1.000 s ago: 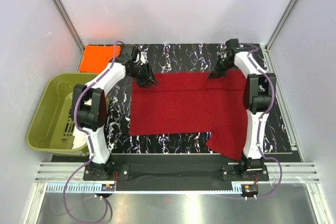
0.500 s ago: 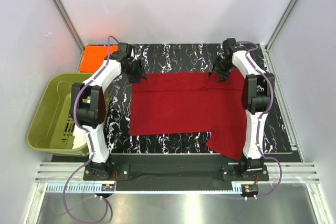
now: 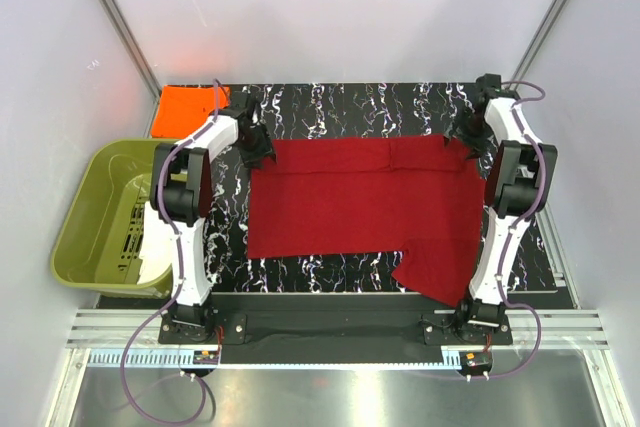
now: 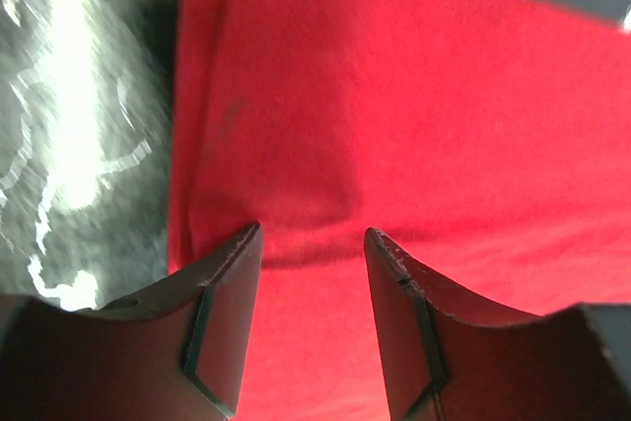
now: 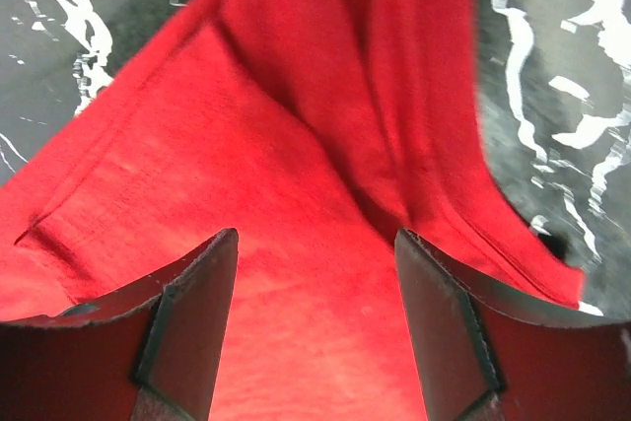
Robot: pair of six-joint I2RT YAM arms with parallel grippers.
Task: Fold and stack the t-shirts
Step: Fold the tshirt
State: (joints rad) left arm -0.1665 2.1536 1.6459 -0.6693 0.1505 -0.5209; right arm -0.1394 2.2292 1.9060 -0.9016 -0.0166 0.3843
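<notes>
The dark red t-shirt point(image 3: 350, 197) lies spread flat on the black marbled table point(image 3: 330, 107), with one flap point(image 3: 430, 272) hanging toward the near right edge. A folded orange t-shirt point(image 3: 188, 107) rests at the far left corner. My left gripper point(image 3: 258, 152) hovers over the red shirt's far left corner. Its jaws are open with red cloth point(image 4: 394, 96) beneath the left gripper point(image 4: 312, 236). My right gripper point(image 3: 468, 137) is at the shirt's far right corner. The right gripper point(image 5: 315, 240) is open above a creased fold of red cloth point(image 5: 325, 96).
An olive-green plastic tub point(image 3: 95, 217) stands off the table's left side, beside the left arm. White walls and metal frame posts close in the back and sides. The two arm bases point(image 3: 330, 327) sit on the rail at the near edge.
The right gripper has opened, let go of the red cloth and swung right to the far right corner. The left gripper has drawn back to the far left corner. The far edge lies wider.
</notes>
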